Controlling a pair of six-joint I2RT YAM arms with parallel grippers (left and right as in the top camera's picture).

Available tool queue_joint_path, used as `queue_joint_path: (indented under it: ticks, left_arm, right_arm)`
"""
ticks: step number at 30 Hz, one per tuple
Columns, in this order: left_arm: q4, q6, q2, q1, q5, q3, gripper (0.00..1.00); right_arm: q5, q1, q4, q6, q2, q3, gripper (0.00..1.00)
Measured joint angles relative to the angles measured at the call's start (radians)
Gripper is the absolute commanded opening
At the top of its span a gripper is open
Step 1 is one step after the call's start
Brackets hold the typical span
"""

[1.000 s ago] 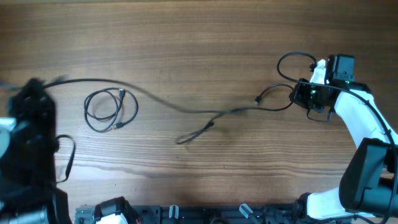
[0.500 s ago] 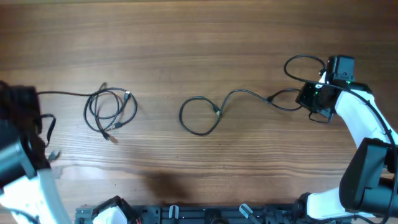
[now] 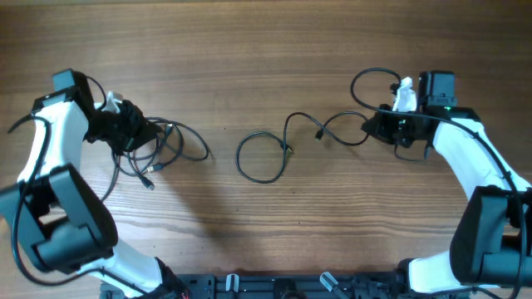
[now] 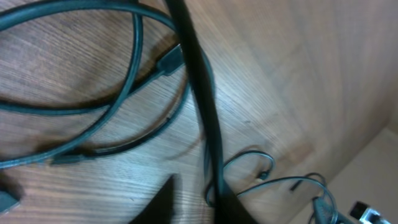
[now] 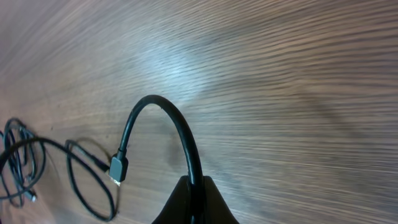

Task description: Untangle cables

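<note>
My right jaws are pinched shut on a thin black rubbery cable (image 5: 185, 140). In the right wrist view it arches up out of the tips at bottom centre and bends down to the left, ending in a small rectangular black plug (image 5: 118, 169). My left jaws sit low over a loose coil of thin black cable (image 3: 156, 139) at the left of the overhead frame. In the left wrist view one strand runs down between them, but I cannot tell whether they pinch it or only straddle it.

From my right jaws the held cable lies to the left. Its long axis runs roughly level across the overhead frame, wavering, and closes in a round loop (image 3: 239, 159) at frame centre. The coil's outermost strand reaches right toward that loop and comes near it, yet a strip of bare wood shows between them. So I judge the two cables to be apart, with the remaining tangle inside the coil. My left arm (image 3: 46, 137) is right on the coil, and my right arm (image 3: 470, 158) is well apart from it. I judge the coming move to be opening my left jaws and bringing the cable in my right jaws left toward the coil.

The brown wooden table (image 3: 266, 50) is flat and fine-grained, with a sheen that suggests the cord will slide easily. Past its edge, at the lower right of the left wrist view, lies a pale beige surface (image 4: 379, 168). Dark hardware (image 3: 274, 286) lines the bottom of the overhead frame.
</note>
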Motion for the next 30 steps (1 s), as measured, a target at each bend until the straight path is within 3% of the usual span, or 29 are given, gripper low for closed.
queue_joint_path:
  ticks: [8,15,23,27,30]
  left_arm:
    - [-0.089,0.013,-0.015,0.045,0.002,0.048,1.00]
    - [-0.175,0.016,-0.255,0.131,0.016,0.095,1.00]
    - [-0.253,0.016,-0.578,0.150,0.060,0.099,1.00]
    - [-0.328,0.017,-0.658,0.150,0.037,0.103,1.00]
    - [-0.360,0.024,-0.663,0.150,-0.003,0.103,1.00]
  right_arm:
    - [-0.218,0.178,0.241,0.043,0.000,0.000,0.04]
    - [-0.277,0.462,0.576,0.122,0.000,0.000,0.04]
    - [0.103,0.777,0.932,0.161,0.025,0.002,0.04]
    - [0.216,0.849,1.116,0.209,0.163,0.008,0.04]
    - [0.210,0.854,1.261,0.227,0.287,0.007,0.15]
